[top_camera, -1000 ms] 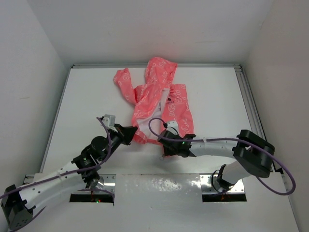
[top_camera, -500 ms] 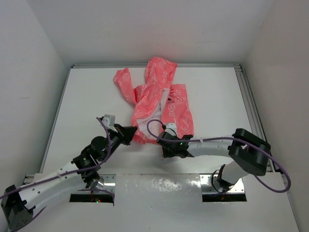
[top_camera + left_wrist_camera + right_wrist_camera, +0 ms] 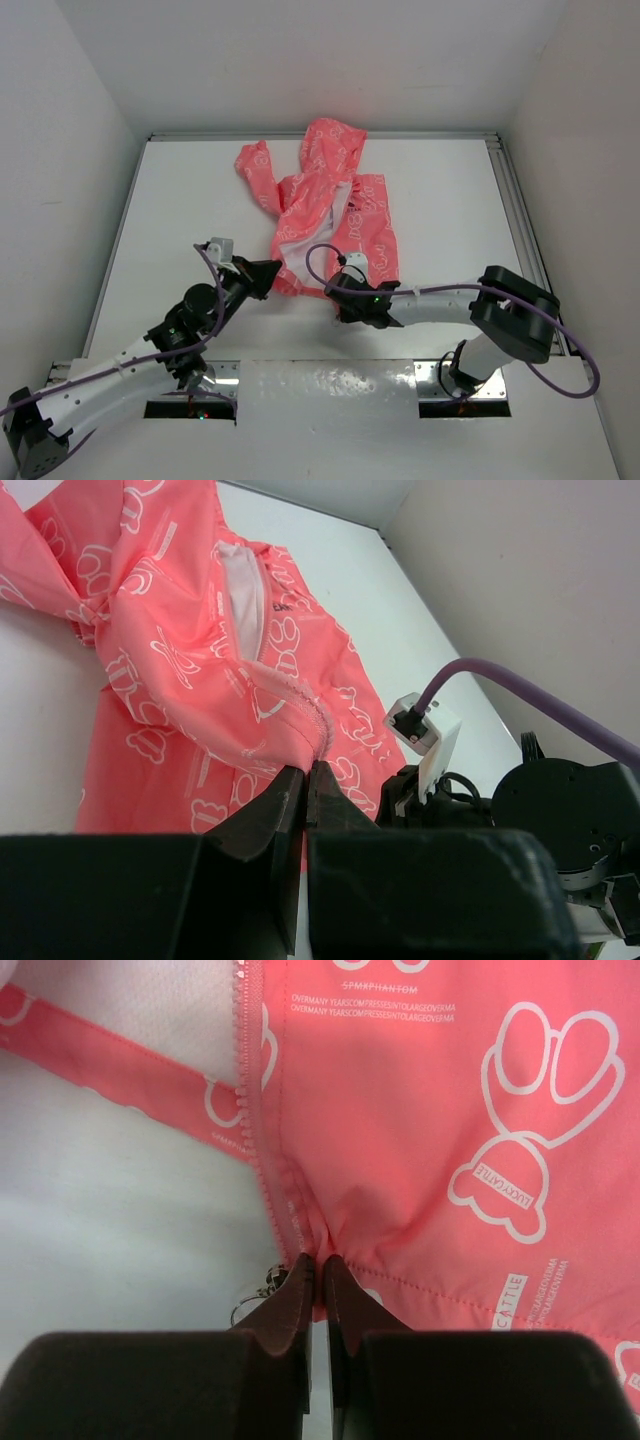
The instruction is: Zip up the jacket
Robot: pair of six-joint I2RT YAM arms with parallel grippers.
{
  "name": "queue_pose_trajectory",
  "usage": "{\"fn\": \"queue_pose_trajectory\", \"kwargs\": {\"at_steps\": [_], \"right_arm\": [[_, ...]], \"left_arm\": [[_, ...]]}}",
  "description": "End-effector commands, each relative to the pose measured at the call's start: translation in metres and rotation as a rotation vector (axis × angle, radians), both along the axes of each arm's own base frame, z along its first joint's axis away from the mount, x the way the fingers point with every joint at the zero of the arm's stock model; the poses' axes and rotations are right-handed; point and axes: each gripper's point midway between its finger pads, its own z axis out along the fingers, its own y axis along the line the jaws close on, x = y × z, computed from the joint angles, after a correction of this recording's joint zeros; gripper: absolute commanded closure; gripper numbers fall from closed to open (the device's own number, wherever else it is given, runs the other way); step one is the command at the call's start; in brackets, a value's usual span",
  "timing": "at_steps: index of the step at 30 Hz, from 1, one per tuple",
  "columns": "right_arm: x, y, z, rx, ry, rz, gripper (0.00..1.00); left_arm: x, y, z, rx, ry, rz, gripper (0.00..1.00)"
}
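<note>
The coral-pink hooded jacket (image 3: 330,200) lies on the white table with its hood far from the arms and its front open, white lining showing. My left gripper (image 3: 272,272) is shut on the zipper edge at the hem of the jacket's left front panel (image 3: 200,660), holding it well above the table. My right gripper (image 3: 340,292) is shut on the bottom hem of the right panel (image 3: 420,1130), right beside its zipper teeth (image 3: 262,1160). A small metal zipper pull (image 3: 258,1295) sits just left of the right fingertips.
White table (image 3: 450,210) with a raised rail along the back and right edge (image 3: 515,215). White walls enclose three sides. The right arm's purple cable (image 3: 318,262) loops over the jacket hem. One sleeve (image 3: 256,170) spreads toward the back left.
The right gripper has closed on the jacket's hem after shifting slightly left. The left gripper kept its hold and held the left panel in place.
</note>
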Motion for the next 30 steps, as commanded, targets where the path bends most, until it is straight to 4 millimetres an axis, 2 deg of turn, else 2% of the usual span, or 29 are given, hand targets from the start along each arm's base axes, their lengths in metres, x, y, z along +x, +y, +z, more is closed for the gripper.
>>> {"fn": "queue_pose_trajectory", "kwargs": {"at_steps": [1, 3, 5, 6, 8, 9, 10, 12, 13, 17, 20, 21, 23, 24, 25, 28, 29, 30], "right_arm": [[-0.022, -0.018, -0.025, -0.056, 0.088, 0.009, 0.97], [-0.023, -0.016, -0.022, -0.019, 0.08, 0.019, 1.0], [-0.018, -0.001, -0.006, 0.08, 0.036, 0.036, 1.0], [-0.018, -0.001, -0.004, 0.098, 0.026, 0.043, 1.0], [-0.01, 0.013, 0.02, 0.211, -0.047, 0.052, 1.0], [-0.011, 0.009, 0.02, 0.23, -0.064, 0.056, 1.0], [-0.006, 0.017, 0.034, 0.3, -0.109, 0.056, 1.0], [-0.003, 0.018, 0.057, 0.394, -0.178, 0.06, 1.0], [0.001, 0.023, 0.071, 0.448, -0.218, 0.061, 1.0], [0.009, 0.021, 0.106, 0.56, -0.342, 0.057, 1.0], [0.013, 0.022, 0.141, 0.69, -0.442, 0.047, 1.0], [0.015, 0.024, 0.16, 0.751, -0.482, 0.04, 1.0], [0.015, 0.022, 0.167, 0.802, -0.509, 0.037, 1.0], [0.015, 0.022, 0.187, 0.885, -0.55, 0.028, 1.0], [0.014, 0.018, 0.183, 0.905, -0.553, 0.016, 1.0], [0.017, 0.012, 0.202, 0.984, -0.612, -0.021, 1.0], [0.018, 0.012, 0.199, 0.976, -0.611, -0.023, 1.0], [0.018, 0.012, 0.208, 1.015, -0.633, -0.024, 1.0]], "left_arm": [[0.004, 0.0, 0.022, -0.035, -0.041, 0.009, 1.0], [0.004, -0.002, 0.023, -0.042, -0.049, -0.002, 1.0], [0.006, -0.003, 0.021, -0.031, -0.043, 0.004, 1.0], [0.006, -0.004, 0.019, -0.025, -0.03, 0.001, 1.0], [0.004, -0.007, 0.019, -0.035, -0.022, -0.015, 1.0], [0.003, -0.01, 0.022, -0.054, -0.029, -0.032, 1.0], [0.002, -0.012, 0.024, -0.073, -0.022, -0.039, 1.0], [0.001, -0.015, 0.026, -0.061, -0.003, -0.053, 1.0], [0.001, -0.017, 0.039, -0.077, -0.008, -0.059, 1.0], [-0.003, -0.024, 0.045, -0.103, 0.009, -0.091, 1.0], [-0.002, -0.03, 0.047, -0.108, 0.033, -0.11, 1.0], [-0.002, -0.032, 0.051, -0.116, 0.036, -0.114, 1.0], [-0.004, -0.038, 0.051, -0.149, 0.054, -0.136, 1.0], [-0.004, -0.039, 0.048, -0.154, 0.061, -0.139, 1.0], [-0.004, -0.041, 0.049, -0.163, 0.063, -0.142, 1.0], [-0.003, -0.048, 0.058, -0.17, 0.069, -0.164, 1.0], [-0.004, -0.05, 0.056, -0.169, 0.073, -0.173, 1.0], [-0.004, -0.051, 0.055, -0.175, 0.074, -0.178, 1.0]]}}
